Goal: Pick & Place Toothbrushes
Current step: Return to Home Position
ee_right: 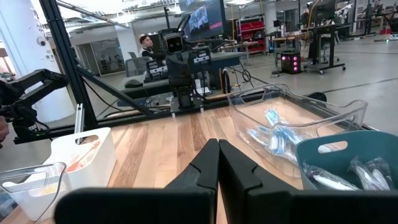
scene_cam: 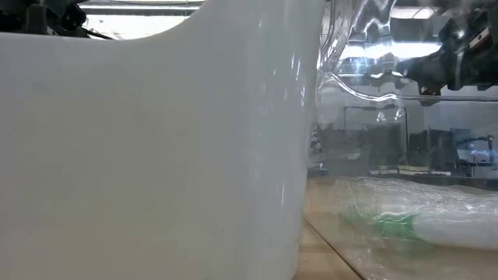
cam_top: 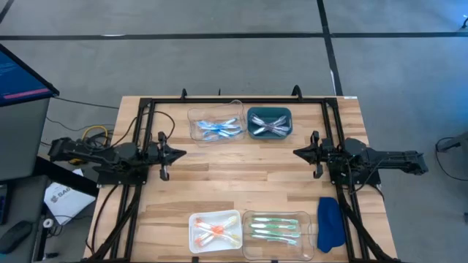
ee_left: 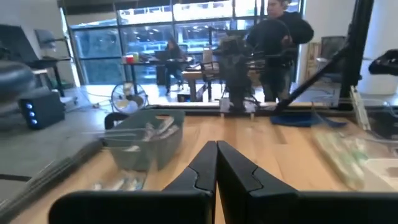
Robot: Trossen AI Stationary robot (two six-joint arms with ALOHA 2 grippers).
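Toothbrushes lie sorted in four trays. Light blue ones [cam_top: 218, 128] fill a clear tray [cam_top: 194, 117] at the far side, grey ones [cam_top: 269, 126] a teal tray [cam_top: 253, 112] beside it. Orange-pink ones [cam_top: 212, 231] lie in a white tray [cam_top: 196, 219] at the near edge, green ones [cam_top: 272, 229] in a clear tray [cam_top: 248, 218]. My left gripper [cam_top: 180, 153] hovers shut at the table's left, pointing level toward the middle, holding nothing. My right gripper [cam_top: 297, 152] mirrors it at the right, shut and empty. Both show shut in their wrist views [ee_left: 216, 149] [ee_right: 218, 147].
A blue cloth [cam_top: 330, 223] lies at the near right corner. A black frame [cam_top: 219, 101] runs round the table's far and side edges. Bare wood [cam_top: 241, 175] lies between the two rows of trays. People stand in the room beyond the table.
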